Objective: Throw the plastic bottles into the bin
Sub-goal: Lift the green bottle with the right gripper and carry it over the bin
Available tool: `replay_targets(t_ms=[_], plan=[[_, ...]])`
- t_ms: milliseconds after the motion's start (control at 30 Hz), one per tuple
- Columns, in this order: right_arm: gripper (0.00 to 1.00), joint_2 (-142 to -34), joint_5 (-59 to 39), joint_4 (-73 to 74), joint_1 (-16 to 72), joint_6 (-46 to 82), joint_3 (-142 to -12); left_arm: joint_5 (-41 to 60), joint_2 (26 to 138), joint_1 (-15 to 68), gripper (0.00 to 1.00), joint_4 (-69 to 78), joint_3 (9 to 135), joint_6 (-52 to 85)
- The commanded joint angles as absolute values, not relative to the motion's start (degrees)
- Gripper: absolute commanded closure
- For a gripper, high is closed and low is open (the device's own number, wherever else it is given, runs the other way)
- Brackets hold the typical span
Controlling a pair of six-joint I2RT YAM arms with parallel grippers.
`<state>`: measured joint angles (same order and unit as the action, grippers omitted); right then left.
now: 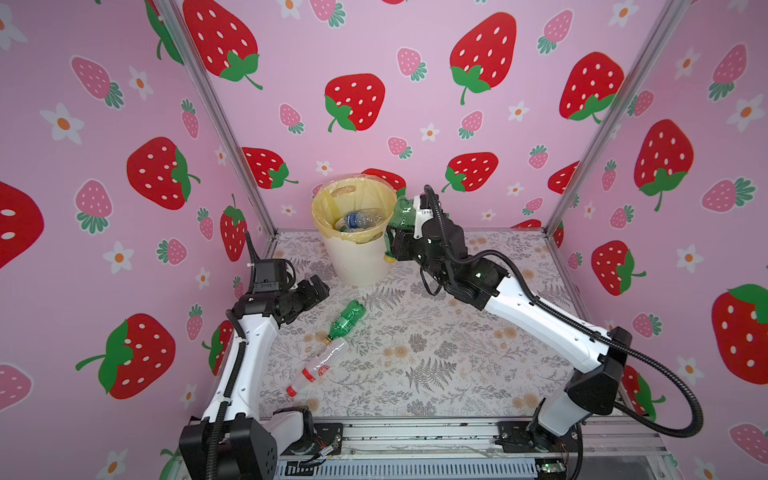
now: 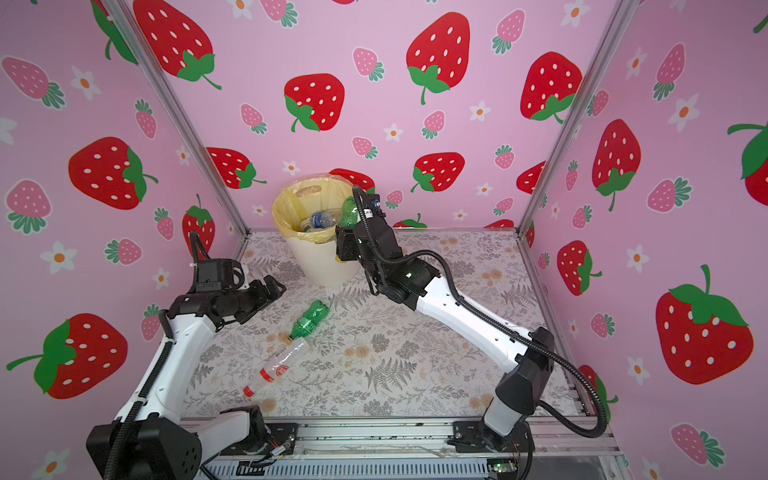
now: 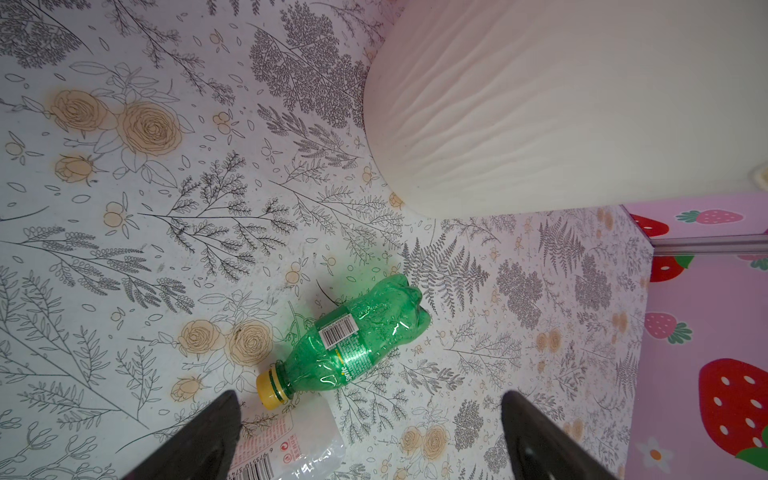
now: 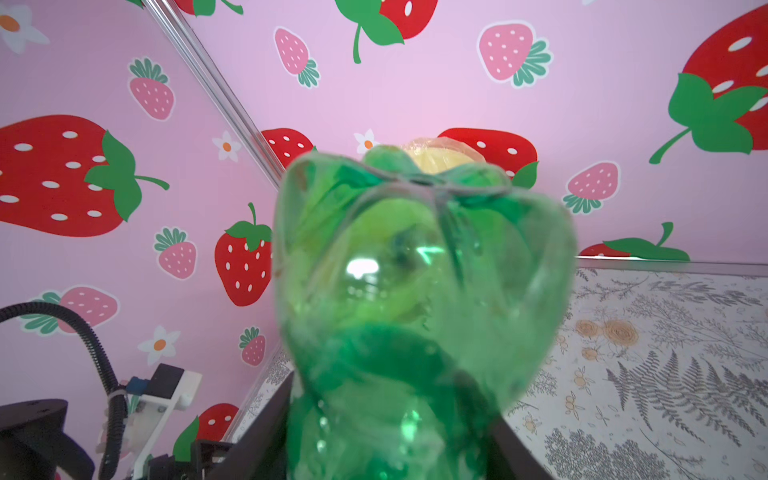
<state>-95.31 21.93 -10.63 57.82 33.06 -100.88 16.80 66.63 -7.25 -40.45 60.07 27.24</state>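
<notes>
From the tabletop centre, I found the bin blocking eleven o'clock, a green bottle and clear bottle cluttering eight to nine; six o'clock lay open.

Left wrist view: the clear bottle at one finger of the left hand is cut off by the frame edge. The rim of the bin ahead of the hand is out of frame.

Right wrist view: the held green bottle is blurred and conceals most of the right hand.

Both top views: the binned bottles overlap; count indeterminate.
</notes>
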Motion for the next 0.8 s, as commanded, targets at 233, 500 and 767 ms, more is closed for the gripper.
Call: replay_targets(t_ms=[233,500,767], plan=[[0.44,-97.53,22.33,-10.58,56.95,26.2,-107.18,17.4,65.96,-7.73,0.01,-40.07,59.48,27.52],[0.43,-91.15,21.8,-7.12,56.95,25.74,-97.26,17.67,66.09,-7.81,0.01,-39.97,59.43,27.68],[0.44,-79.25,21.58,-0.87,56.95,27.51,-79.85,18.06,66.18,-7.9,0.01,-39.79,59.36,27.81]])
